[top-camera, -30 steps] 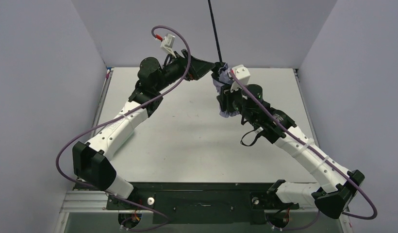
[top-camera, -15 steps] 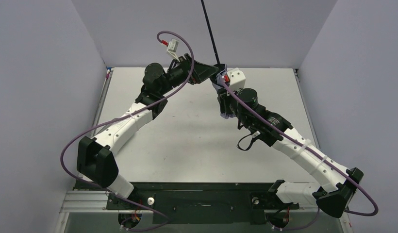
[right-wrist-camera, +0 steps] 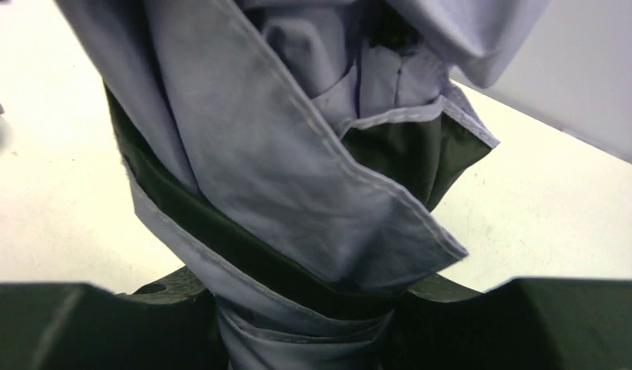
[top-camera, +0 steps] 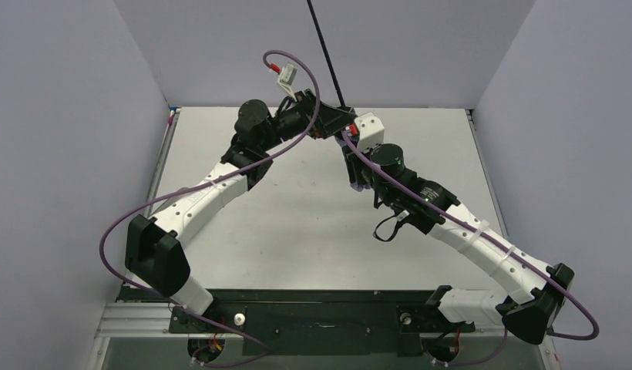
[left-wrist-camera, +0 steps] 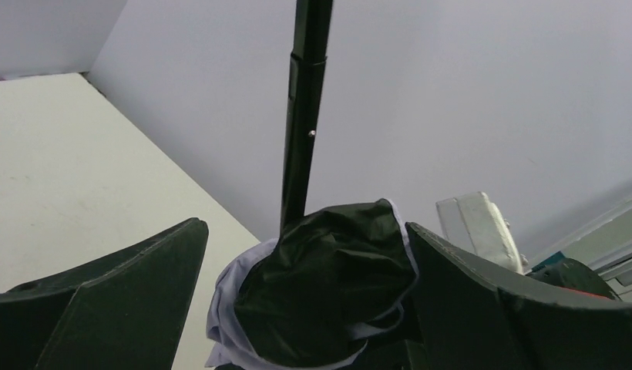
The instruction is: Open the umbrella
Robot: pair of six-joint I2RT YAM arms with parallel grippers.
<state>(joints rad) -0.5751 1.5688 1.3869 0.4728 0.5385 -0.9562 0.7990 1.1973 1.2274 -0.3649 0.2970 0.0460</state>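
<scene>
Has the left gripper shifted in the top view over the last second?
Yes: the left gripper has moved right, away from the table's back-left corner, closing on the umbrella.

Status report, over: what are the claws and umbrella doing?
Left gripper open, straddling umbrella. Right gripper shut on it. Canopy bunched, shaft extended. Nothing blocking.

The umbrella is hemmed in. The left gripper flanks its top from the left with jaws spread wide, and the right gripper clamps its folded canopy from the near right. Its shaft slants up behind. Bare table lies open left, right and in front of the umbrella, bounded by the walls.
</scene>
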